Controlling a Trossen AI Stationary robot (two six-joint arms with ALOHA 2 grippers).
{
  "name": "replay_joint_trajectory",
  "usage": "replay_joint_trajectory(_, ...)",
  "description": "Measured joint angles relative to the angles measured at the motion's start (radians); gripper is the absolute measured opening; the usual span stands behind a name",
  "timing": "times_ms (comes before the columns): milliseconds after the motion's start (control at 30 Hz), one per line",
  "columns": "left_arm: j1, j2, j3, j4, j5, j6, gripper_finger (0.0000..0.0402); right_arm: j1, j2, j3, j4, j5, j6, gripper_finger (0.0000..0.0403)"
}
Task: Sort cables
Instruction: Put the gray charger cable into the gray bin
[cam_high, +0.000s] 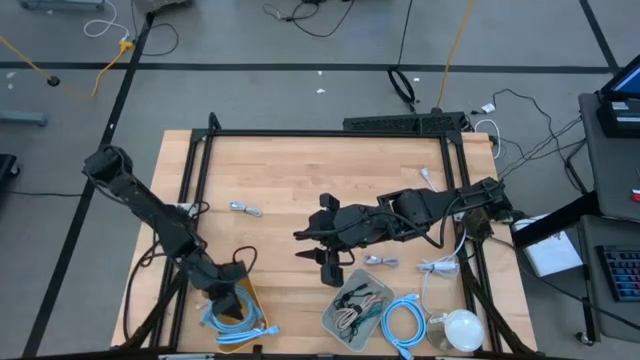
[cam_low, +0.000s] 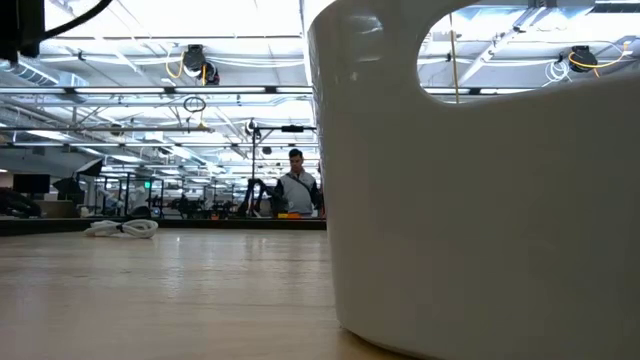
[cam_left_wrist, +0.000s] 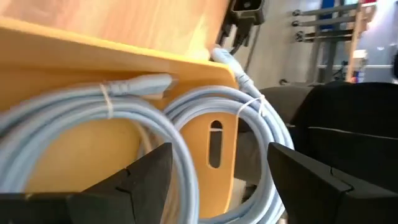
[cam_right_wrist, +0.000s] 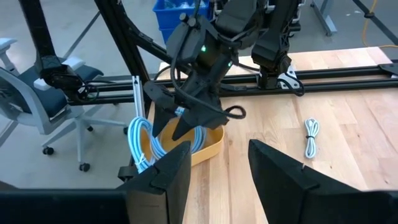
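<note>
Cables lie toward the near edge of the table (cam_high: 300, 170). Two light-blue loops (cam_high: 232, 318) sit in and spill over a yellow bin (cam_high: 246, 298) at the near left corner; the left wrist view shows their coils draped across the bin's wall, each tied with a thin band. A third light-blue loop (cam_high: 401, 322) lies flat near the right front edge, just beside a grey tray (cam_high: 333, 318) holding a tangle of thin black, beige and teal bundles (cam_high: 360, 300). Three small grey bundles lie loose on the wood: one (cam_high: 245, 209) left of centre, one (cam_high: 380, 261) just beyond the tray, one (cam_high: 438, 266) near the right rail.

The left gripper (cam_high: 222, 297) hangs over the yellow bin, its fingers (cam_left_wrist: 143, 180) spread wide above the blue coils. The right gripper (cam_high: 322, 258) hovers over bare wood mid-table, its fingers (cam_right_wrist: 171, 171) spread apart and holding nothing. The far half of the table is open wood inside a black frame (cam_high: 330, 133).
</note>
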Motion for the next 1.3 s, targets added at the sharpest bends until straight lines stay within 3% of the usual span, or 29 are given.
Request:
replay_joint_trajectory(133, 0.011, -0.051, 0.077, -0.198, -0.025, 0.064, 0.0269, 0.000, 0.000, 0.000, 0.001, -0.001, -0.001, 0.0155)
replay_joint_trajectory(300, 0.070, -0.059, 0.299, -0.641, -0.116, 0.265, 0.0259, 0.000, 0.000, 0.000, -0.002, 0.000, -0.003, 0.0155)
replay_joint_trajectory(467, 0.177, 0.043, 0.574, -1.197, -0.278, 0.493, 0.0208, -0.002, 0.000, 0.000, -0.008, 0.000, -0.011, 0.0155)
replay_joint_trajectory(567, 0.239, 0.094, 0.652, -1.385, -0.376, 0.617, 0.0176, -0.005, 0.000, 0.000, -0.021, 0.020, 0.002, 0.0155)
replay_joint_trajectory(767, 0.392, 0.113, 0.557, -1.412, -0.380, 0.844, 0.0157, -0.016, 0.000, 0.000, -0.022, 0.127, 0.006, 0.0155)
replay_joint_trajectory(1033, 0.575, 0.070, 0.249, -1.200, -0.321, 1.087, 0.0197, -0.072, 0.002, -0.098, -0.010, 0.150, 0.163, 0.0155)
replay_joint_trajectory(1167, 0.641, 0.052, 0.251, -1.180, -0.319, 1.099, 0.0212, -0.074, 0.001, -0.180, 0.091, 0.150, 0.230, 0.0155)
replay_joint_trajectory(1300, 0.666, 0.036, 0.252, -1.177, -0.381, 1.047, 0.0215, -0.078, 0.001, -0.272, 0.273, 0.116, 0.248, 0.0155)
